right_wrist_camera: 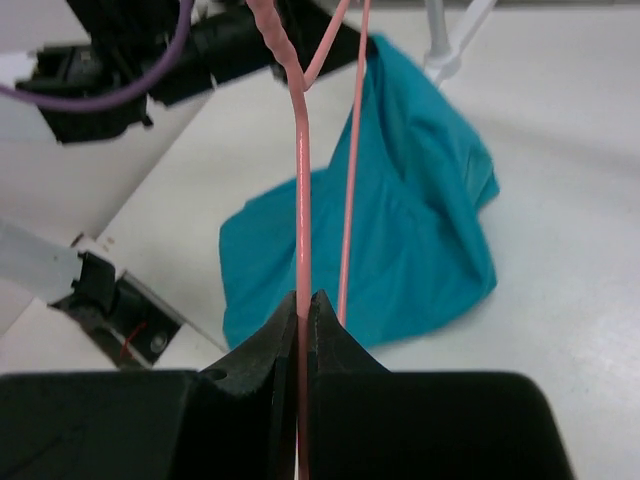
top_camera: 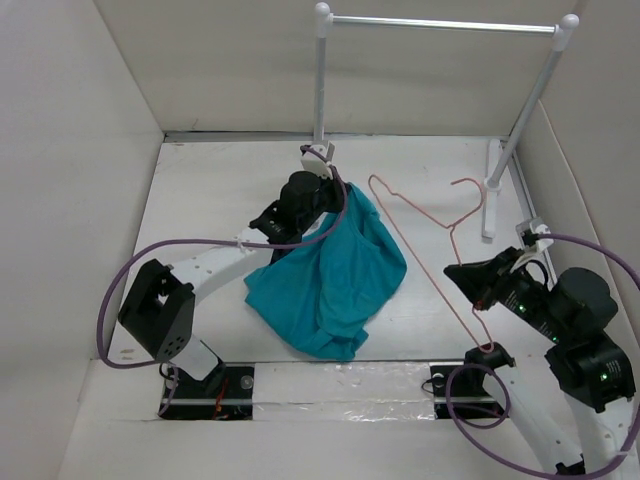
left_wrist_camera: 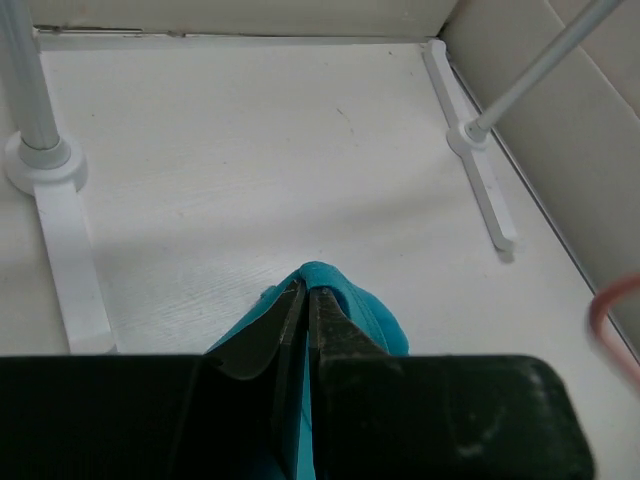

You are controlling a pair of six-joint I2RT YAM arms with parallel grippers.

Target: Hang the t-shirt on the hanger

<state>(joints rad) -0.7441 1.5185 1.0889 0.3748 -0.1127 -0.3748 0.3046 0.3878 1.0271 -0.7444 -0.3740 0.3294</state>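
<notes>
The teal t-shirt [top_camera: 335, 280] lies bunched on the white table, and one part of it is lifted at the back. My left gripper [top_camera: 338, 195] is shut on that lifted fold. In the left wrist view the cloth [left_wrist_camera: 372, 318] pokes out past the closed tips of the left gripper [left_wrist_camera: 305, 288]. The pink wire hanger [top_camera: 405, 232] stands tilted to the right of the shirt, hook toward the back. My right gripper [top_camera: 452, 271] is shut on one of its wires. The right wrist view shows the hanger wire [right_wrist_camera: 303, 200] rising from the right gripper [right_wrist_camera: 308, 298], with the t-shirt [right_wrist_camera: 420, 220] behind.
A clothes rail with white posts [top_camera: 320, 80] and a silver bar [top_camera: 440, 24] stands at the back, its feet [top_camera: 490, 200] on the table. White walls enclose the table on three sides. Purple cables [top_camera: 150, 260] loop by both arms.
</notes>
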